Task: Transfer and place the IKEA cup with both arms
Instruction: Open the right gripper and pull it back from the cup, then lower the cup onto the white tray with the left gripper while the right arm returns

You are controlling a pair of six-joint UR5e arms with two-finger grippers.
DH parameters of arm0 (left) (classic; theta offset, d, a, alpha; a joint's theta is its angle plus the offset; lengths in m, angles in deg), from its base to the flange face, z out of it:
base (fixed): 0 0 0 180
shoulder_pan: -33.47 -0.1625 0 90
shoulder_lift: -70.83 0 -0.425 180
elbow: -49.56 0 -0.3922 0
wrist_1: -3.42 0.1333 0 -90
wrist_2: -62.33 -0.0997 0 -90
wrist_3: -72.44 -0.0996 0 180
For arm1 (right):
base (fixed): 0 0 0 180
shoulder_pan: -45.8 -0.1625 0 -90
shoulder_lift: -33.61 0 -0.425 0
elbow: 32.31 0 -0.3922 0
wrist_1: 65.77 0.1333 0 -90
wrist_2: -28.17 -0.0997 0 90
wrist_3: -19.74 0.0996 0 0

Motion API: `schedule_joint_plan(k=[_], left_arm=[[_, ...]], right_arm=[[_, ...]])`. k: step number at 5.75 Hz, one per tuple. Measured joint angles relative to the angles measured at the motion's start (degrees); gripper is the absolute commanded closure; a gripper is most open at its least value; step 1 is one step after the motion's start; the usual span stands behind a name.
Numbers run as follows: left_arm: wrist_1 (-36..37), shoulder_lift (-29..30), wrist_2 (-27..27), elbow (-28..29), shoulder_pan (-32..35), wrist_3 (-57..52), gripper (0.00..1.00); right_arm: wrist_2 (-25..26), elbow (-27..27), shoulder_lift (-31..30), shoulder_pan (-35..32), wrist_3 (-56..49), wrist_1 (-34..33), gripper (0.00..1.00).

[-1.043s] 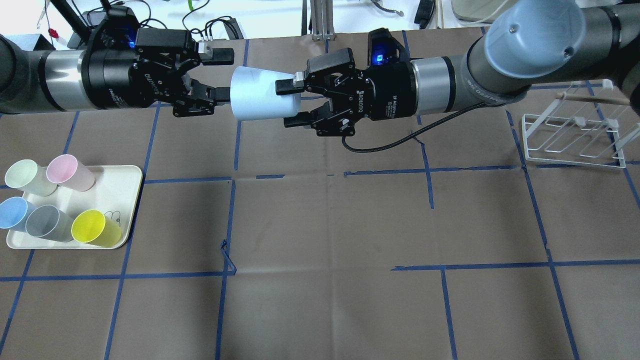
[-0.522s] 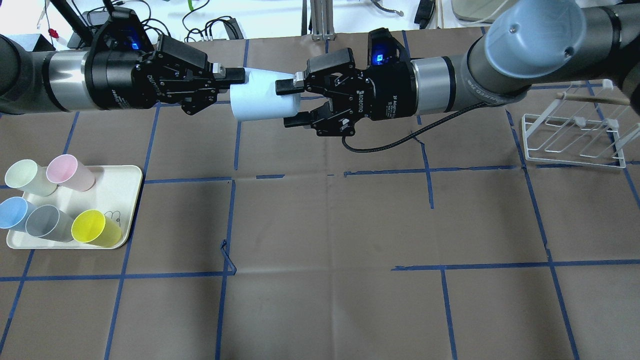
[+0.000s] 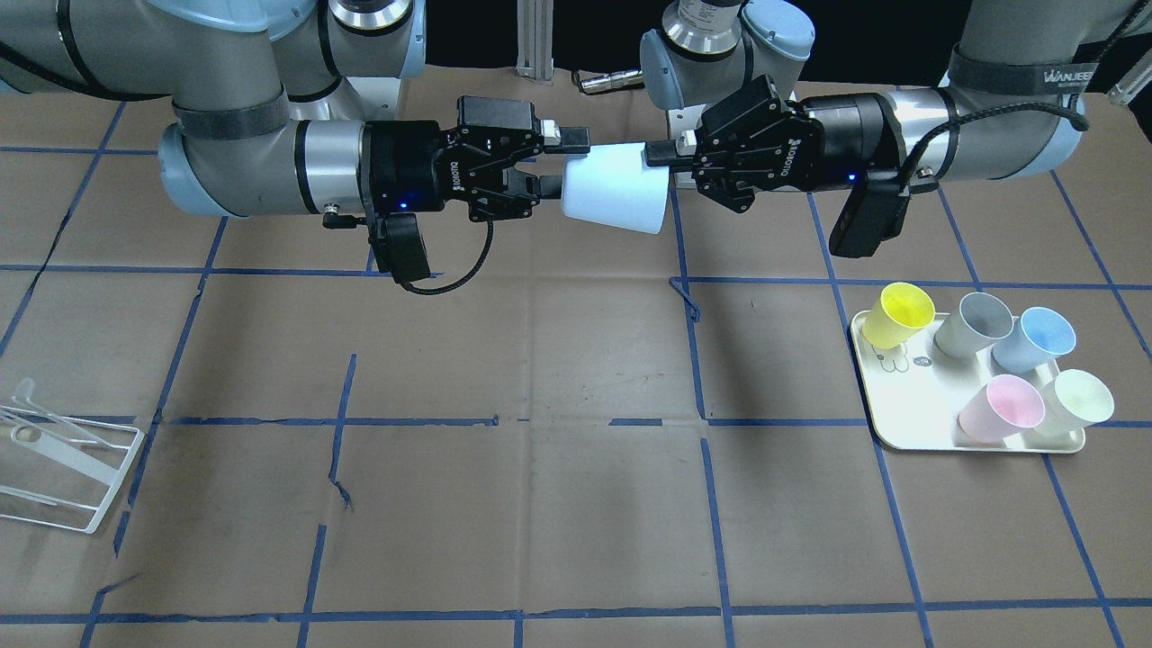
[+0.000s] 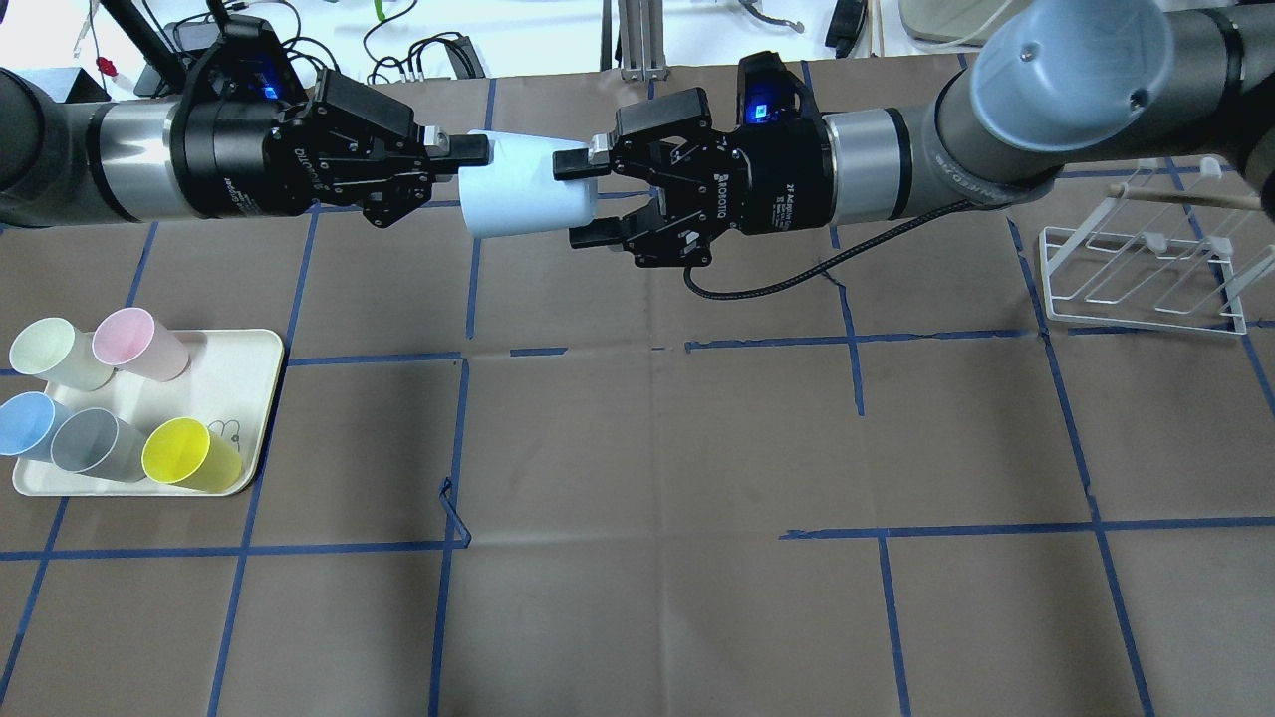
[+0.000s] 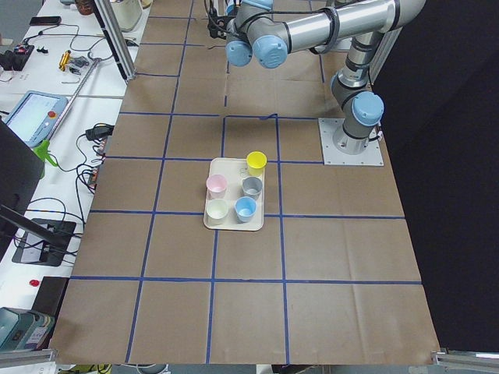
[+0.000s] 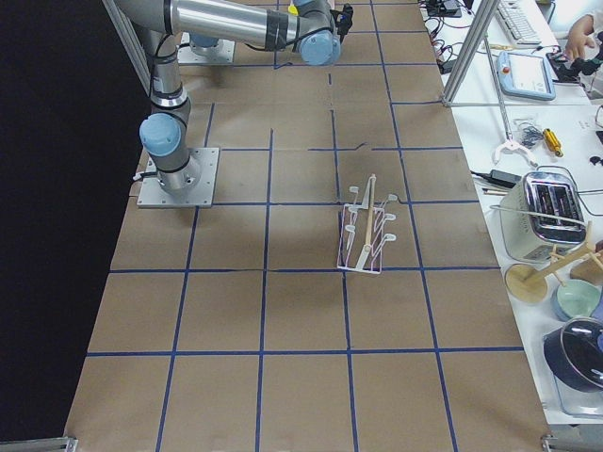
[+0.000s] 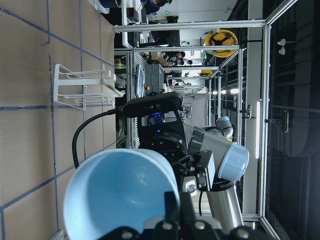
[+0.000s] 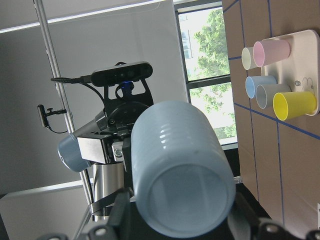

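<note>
A small pale-blue tapered plastic tumbler, the IKEA cup [image 4: 523, 189], hangs on its side in the air above the far middle of the table, between the two arms. Its wide mouth faces the robot's left and its narrow base faces the right. The wall is smooth and matte, with faint rings moulded near the base, and the inside is a brighter blue.

The black two-finger left gripper [image 4: 466, 154] is clamped on the rim. In the left wrist view one finger [image 7: 172, 210] stands inside the mouth. The black right gripper [image 4: 586, 199] has its fingers spread to either side of the base, close against it. Whether they press the plastic or stand just clear, I cannot tell. Both wrists are silver-grey metal with black collars and a small blue light. A black braided cable [image 4: 777, 289] loops below the right wrist.

The table [image 4: 647, 448] is covered in creased brown paper marked with a grid of blue tape. Well apart from the cup, on the robot's near left, lies a cream rectangular tray [image 4: 244, 368] with rounded corners. It holds five upright tumblers: pale green [image 4: 55, 351], pink [image 4: 134, 342], light blue [image 4: 28, 423], grey [image 4: 92, 444] and yellow [image 4: 187, 454]. On the far right stands a white wire rack [image 4: 1141, 269]. Nothing lies on the table under the held cup.
</note>
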Motion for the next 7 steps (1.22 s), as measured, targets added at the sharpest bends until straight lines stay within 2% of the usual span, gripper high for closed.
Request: schedule_joint_plan(k=[2, 3, 4, 5, 6, 7], left_arm=[[0.0, -0.2, 0.2, 0.1, 0.0, 0.0, 1.00], [0.2, -0.6, 0.2, 0.1, -0.1, 0.2, 0.99], [0.7, -1.0, 0.1, 0.2, -0.1, 0.6, 0.99], [3.3, -0.9, -2.2, 0.2, -0.1, 2.1, 1.00], [10.6, -1.0, -10.2, 0.1, -0.1, 7.0, 1.00], [19.5, -1.2, -20.3, 0.0, 0.1, 14.5, 1.00]], right_arm=[[1.0, -0.2, 0.1, 1.7, 0.3, -0.4, 0.00], [4.8, -0.4, 0.0, 4.8, 0.4, -0.7, 0.00], [12.1, -1.4, 0.0, 8.7, 2.2, -1.5, 0.00], [19.1, -4.2, 0.0, 11.1, 9.0, -5.1, 0.00], [27.3, -7.4, -0.2, 11.8, 21.9, -13.6, 0.00], [38.5, -9.2, -0.7, 11.2, 35.8, -25.2, 0.00]])
